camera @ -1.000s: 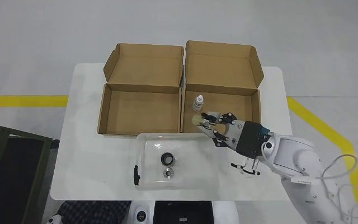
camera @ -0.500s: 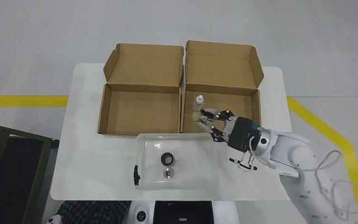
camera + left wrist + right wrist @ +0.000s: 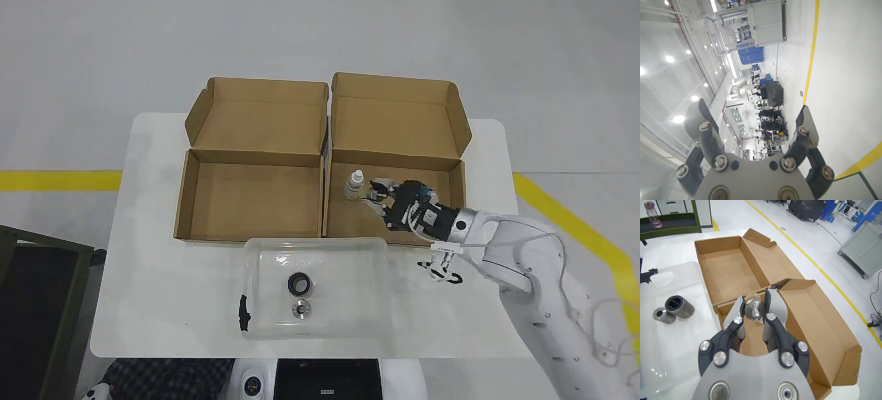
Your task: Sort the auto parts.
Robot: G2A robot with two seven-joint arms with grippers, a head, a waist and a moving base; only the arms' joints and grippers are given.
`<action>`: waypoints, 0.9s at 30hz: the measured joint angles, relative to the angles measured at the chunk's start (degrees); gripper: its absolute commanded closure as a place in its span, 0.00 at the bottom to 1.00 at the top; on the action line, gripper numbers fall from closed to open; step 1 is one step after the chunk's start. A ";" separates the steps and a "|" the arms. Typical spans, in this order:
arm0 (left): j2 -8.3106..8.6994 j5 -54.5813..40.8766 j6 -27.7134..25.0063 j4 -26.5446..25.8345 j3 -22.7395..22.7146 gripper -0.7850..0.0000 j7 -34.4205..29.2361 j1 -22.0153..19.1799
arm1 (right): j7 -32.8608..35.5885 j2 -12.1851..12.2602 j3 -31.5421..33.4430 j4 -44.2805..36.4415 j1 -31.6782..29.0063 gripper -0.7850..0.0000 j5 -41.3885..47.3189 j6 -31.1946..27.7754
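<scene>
Loosen fingers of right gripper, now pinched on the metal fitting over the right cardboard box, only once low inside, clear of the small white part; leave left gripper spread wide.

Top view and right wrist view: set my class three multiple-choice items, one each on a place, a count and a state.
1. Over which cardboard box is the right gripper? A the left one; B the right one; C neither.
2. How many metal parts lie in the clear tray? A four; B one; C two.
3. The right gripper is: A shut on a capped metal fitting; B open; C shut on nothing.
Key: 1 B, the right cardboard box lies beneath it; 2 C, a linear bearing and a bored steel cylinder; 3 A, both fingers press the fitting.
</scene>
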 measured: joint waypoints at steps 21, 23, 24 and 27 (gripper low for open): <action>0.00 0.00 0.00 0.00 0.00 0.00 0.00 0.00 | 20.22 -2.02 -11.46 14.92 13.63 1.00 0.27 4.31; 0.00 0.00 0.00 0.00 0.00 0.00 0.00 0.00 | 21.05 -2.24 -12.35 15.78 14.40 1.00 -0.26 4.80; 0.00 0.00 0.00 0.00 0.00 0.00 0.00 0.00 | 21.34 -2.40 -12.95 16.54 14.92 1.00 -0.39 5.00; 0.00 0.00 0.00 0.00 0.00 0.00 0.00 0.00 | 21.72 -2.83 -14.44 18.55 16.12 1.00 -0.67 5.51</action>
